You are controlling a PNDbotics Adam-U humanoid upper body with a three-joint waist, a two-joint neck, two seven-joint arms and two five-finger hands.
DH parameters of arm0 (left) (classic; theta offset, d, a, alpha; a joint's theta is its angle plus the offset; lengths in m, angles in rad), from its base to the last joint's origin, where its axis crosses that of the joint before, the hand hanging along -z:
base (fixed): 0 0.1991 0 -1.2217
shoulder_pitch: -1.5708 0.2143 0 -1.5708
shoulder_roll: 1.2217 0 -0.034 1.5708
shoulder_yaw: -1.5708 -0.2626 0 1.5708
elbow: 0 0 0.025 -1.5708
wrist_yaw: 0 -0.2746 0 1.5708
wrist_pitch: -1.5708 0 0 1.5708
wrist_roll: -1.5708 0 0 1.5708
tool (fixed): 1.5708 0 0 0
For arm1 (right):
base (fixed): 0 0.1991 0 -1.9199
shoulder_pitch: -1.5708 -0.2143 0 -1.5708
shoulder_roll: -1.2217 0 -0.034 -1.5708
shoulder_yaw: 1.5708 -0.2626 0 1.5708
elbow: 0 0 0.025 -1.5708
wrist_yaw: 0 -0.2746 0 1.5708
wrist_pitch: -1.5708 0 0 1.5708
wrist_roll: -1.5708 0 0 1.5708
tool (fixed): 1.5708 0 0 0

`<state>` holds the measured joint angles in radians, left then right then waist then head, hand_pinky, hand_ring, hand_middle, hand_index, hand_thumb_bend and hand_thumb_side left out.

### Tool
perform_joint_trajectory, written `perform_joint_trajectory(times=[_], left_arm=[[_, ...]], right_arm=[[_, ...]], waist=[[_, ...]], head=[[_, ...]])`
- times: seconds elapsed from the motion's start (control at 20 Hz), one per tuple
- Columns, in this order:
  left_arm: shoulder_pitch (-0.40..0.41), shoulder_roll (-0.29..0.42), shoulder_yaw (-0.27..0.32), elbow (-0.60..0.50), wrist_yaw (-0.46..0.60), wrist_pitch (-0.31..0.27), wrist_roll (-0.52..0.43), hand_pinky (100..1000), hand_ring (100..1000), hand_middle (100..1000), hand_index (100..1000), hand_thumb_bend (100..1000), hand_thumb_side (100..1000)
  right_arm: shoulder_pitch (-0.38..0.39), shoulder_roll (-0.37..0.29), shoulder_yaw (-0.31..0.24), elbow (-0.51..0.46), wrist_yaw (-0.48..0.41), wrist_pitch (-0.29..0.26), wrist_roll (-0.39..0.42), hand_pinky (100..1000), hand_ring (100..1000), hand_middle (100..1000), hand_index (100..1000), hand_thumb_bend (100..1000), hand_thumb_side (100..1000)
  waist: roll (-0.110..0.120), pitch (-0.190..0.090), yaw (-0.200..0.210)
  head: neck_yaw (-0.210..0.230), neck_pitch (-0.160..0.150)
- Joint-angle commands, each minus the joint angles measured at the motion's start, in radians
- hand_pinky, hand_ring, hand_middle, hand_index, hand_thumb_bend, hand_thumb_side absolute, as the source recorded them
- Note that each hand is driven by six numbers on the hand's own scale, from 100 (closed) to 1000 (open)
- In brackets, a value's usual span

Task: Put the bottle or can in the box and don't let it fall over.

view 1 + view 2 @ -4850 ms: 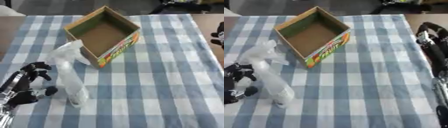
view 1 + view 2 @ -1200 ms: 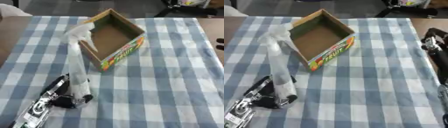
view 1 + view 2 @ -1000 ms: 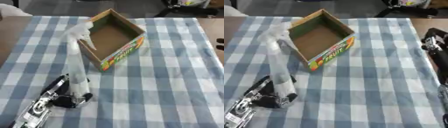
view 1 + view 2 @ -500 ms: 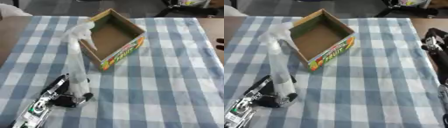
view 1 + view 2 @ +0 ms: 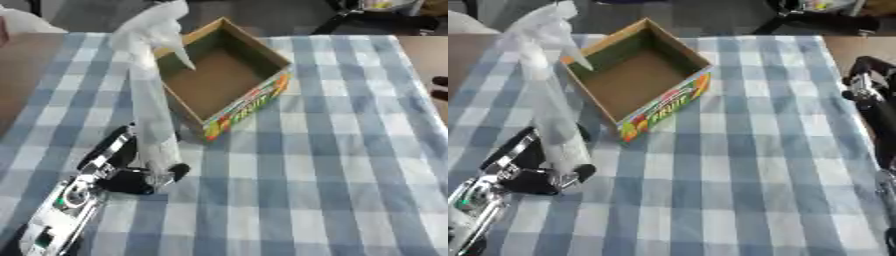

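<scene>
Your left hand (image 5: 131,172) has its fingers and thumb curled round the base of the tall translucent white plastic spray bottle (image 5: 150,107). Bottle stands near upright, leaning slightly, its trigger head level with the box's far corner as seen from the head camera. Whether its base is lifted off the blue-and-white checked tablecloth (image 5: 332,165) or resting on it, can't tell.

The open brown cardboard box with a colourful printed side (image 5: 223,80) sits just beside the bottle, empty.

Step in hand, as I judge it: bottle grasped, carry to the box not yet done.

Next move calls for raising the base over the near wall, holding the bottle vertical, and setting it flat on the box floor; it is tall and likely top-heavy.

Your right hand (image 5: 866,85) shows at the right edge, idle; fingers can't be read.
</scene>
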<state>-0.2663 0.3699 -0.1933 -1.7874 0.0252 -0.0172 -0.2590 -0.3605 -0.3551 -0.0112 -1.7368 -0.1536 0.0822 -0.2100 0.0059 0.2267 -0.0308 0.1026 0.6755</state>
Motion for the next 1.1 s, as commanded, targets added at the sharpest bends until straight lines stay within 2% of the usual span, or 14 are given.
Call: perform_joint_trajectory(times=[0.05,0.35,0.65,0.7,0.75,1.1], left_arm=[[-0.025,0.024,0.01,-0.036,0.006,0.008,0.007,891,519,617,444,426,100],[-0.082,0.023,0.017,-0.052,0.014,0.023,0.031,892,523,638,450,444,100],[-0.208,0.04,0.019,-0.024,0.008,0.041,0.052,887,526,634,450,445,100],[-0.234,0.042,0.021,-0.01,0.008,0.043,0.058,886,527,635,450,305,100],[-0.259,0.045,0.024,0.005,0.008,0.043,0.064,886,527,634,450,446,100],[-0.436,0.066,0.061,0.126,0.005,0.039,0.115,883,531,634,455,439,100]], right_arm=[[-0.007,-0.018,-0.004,-0.022,-0.005,-0.002,-0.002,750,754,890,774,141,510],[-0.004,-0.02,-0.004,-0.021,-0.005,-0.001,-0.002,750,754,890,774,140,510],[-0.001,-0.021,-0.002,-0.02,-0.005,-0.001,0.0,750,754,891,773,139,511],[-0.001,-0.021,-0.001,-0.02,-0.005,-0.001,0.001,750,754,891,773,131,522],[-0.001,-0.021,-0.001,-0.02,-0.005,-0.001,0.001,750,754,890,773,139,511],[-0.008,-0.022,0.005,-0.024,-0.005,-0.001,0.006,749,754,891,773,138,513]], waist=[[0.002,-0.022,0.001],[0.004,-0.026,0.001],[0.009,-0.03,-0.005],[0.01,-0.031,-0.008],[0.011,-0.03,-0.012],[0.019,-0.021,-0.049]], head=[[-0.003,-0.002],[-0.005,-0.001],[-0.008,-0.004],[-0.008,-0.004],[-0.009,-0.004],[0.002,-0.015]])
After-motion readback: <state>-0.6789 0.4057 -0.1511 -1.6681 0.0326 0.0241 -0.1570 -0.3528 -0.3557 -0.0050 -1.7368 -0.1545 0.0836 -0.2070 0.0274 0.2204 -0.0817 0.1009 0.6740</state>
